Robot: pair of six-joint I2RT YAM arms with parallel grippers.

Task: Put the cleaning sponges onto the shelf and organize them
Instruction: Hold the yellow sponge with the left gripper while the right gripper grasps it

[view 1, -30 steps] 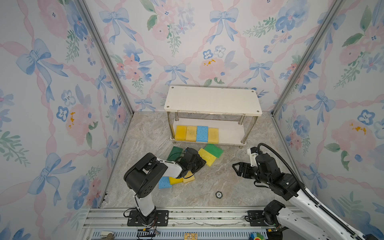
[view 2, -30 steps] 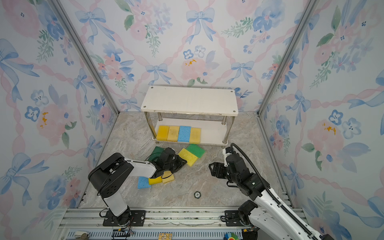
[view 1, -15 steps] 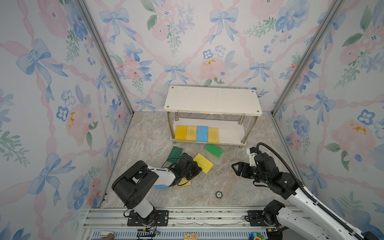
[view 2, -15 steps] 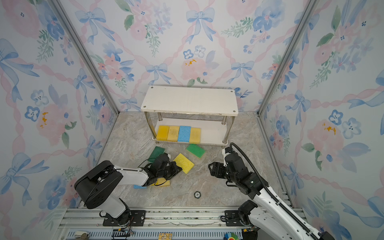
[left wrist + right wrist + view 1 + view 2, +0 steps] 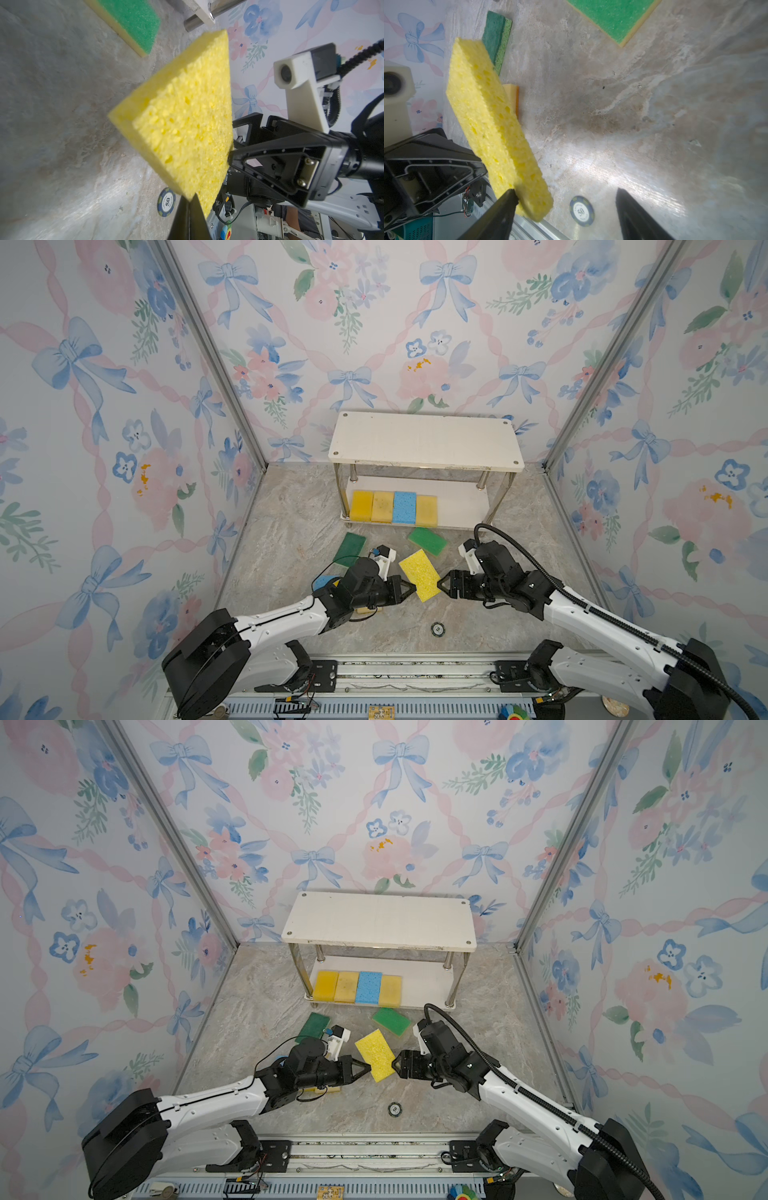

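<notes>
My left gripper (image 5: 411, 588) (image 5: 365, 1068) (image 5: 192, 199) is shut on one corner of a bright yellow sponge (image 5: 419, 574) (image 5: 375, 1054) (image 5: 182, 116) (image 5: 492, 128), which is tilted above the floor. My right gripper (image 5: 441, 584) (image 5: 397, 1063) (image 5: 565, 193) faces it, open, with the sponge's free end beside one finger; I cannot tell if they touch. The shelf (image 5: 424, 439) (image 5: 378, 919) stands at the back. Its lower board (image 5: 461, 502) carries a row of yellow, tan, blue (image 5: 404, 507) and tan sponges. Its top board is bare.
On the floor lie a dark green scourer (image 5: 350, 544) (image 5: 496, 33) and a bright green one (image 5: 427, 541) (image 5: 128, 18). A blue sponge (image 5: 324, 581) and a tan one (image 5: 511, 97) lie under my left arm. A poker chip (image 5: 436, 629) (image 5: 581, 211) lies near the front rail.
My left gripper has closed on the yellow sponge and carried it towards the front, up off the floor. The right gripper has shifted slightly left towards it and stayed open.
</notes>
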